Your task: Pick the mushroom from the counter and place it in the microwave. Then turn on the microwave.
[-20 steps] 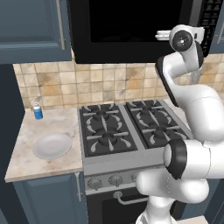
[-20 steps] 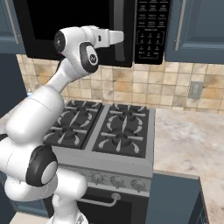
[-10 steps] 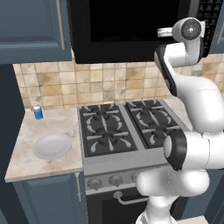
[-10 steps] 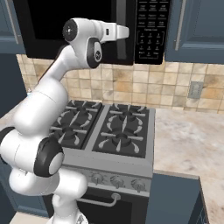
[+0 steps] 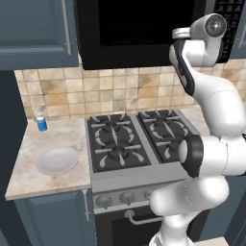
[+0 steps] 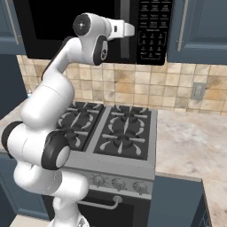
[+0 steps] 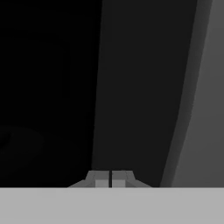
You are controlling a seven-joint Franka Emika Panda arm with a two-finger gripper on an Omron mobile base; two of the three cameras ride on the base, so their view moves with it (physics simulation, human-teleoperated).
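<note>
Gripper point(image 7: 110, 178) now higher, nearer microwave point(image 6: 88, 26) keypad point(image 6: 153, 29)

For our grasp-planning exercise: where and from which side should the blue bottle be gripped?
Across the bottle's round body, below the white cap, coming from above. It stands upright close to the tiled wall, so the back is blocked, and the plate lies in front.
</note>
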